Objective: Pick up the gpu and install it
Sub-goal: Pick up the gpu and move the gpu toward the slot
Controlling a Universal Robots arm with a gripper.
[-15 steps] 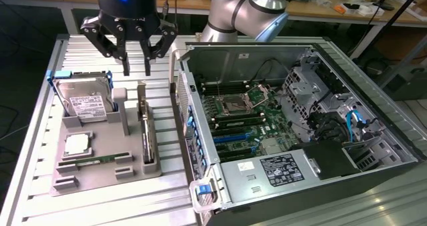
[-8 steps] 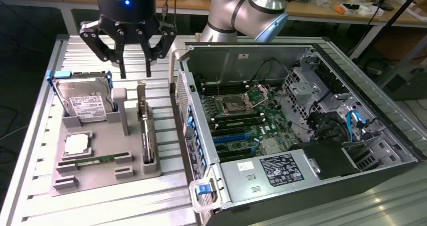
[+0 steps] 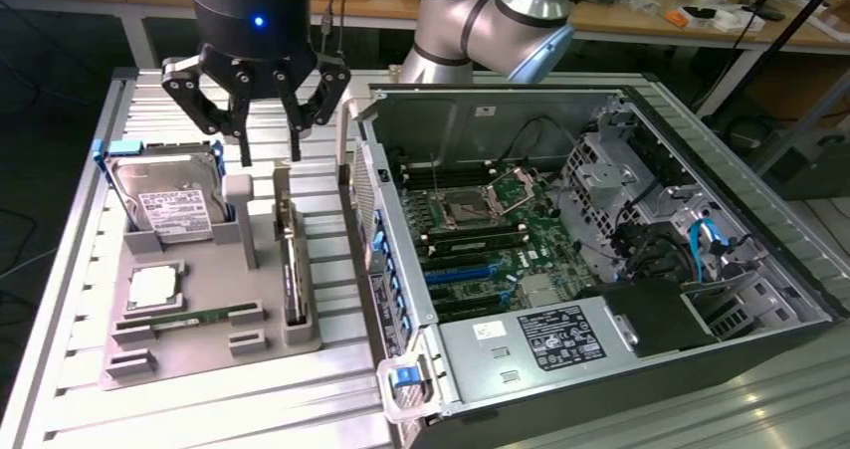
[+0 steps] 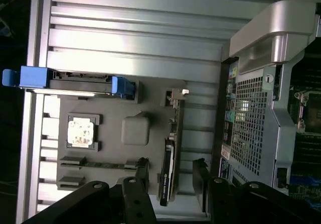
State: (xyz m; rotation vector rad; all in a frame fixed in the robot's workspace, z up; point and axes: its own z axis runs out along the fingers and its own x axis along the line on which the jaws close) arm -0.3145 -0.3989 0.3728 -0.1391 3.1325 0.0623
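The gripper (image 3: 270, 156) hangs over the grey holder (image 3: 213, 354) with its jaws spread wide and nothing between them (both fingers are bare). The gpu (image 3: 293, 270) stands on edge in a long slot along the holder's side nearest the case (image 3: 624, 359), with its silver bracket at the end under the gripper. In the exterior view the fingertips are above that bracket end and clear of the card, not touching it.

In the wrist view the gpu (image 4: 175, 128) runs lengthwise through the gap between the two dark fingers (image 4: 142, 176), with one on each side and space left on both. The gripper (image 4: 171, 162) is lined up over it.

A hard drive (image 3: 166, 205) with blue rails stands in the holder on the exterior view's left. A processor (image 3: 153, 288) and a memory stick (image 3: 186, 320) lie nearer the camera. The holder sits on a slatted table (image 3: 332, 389), just beside the open case.
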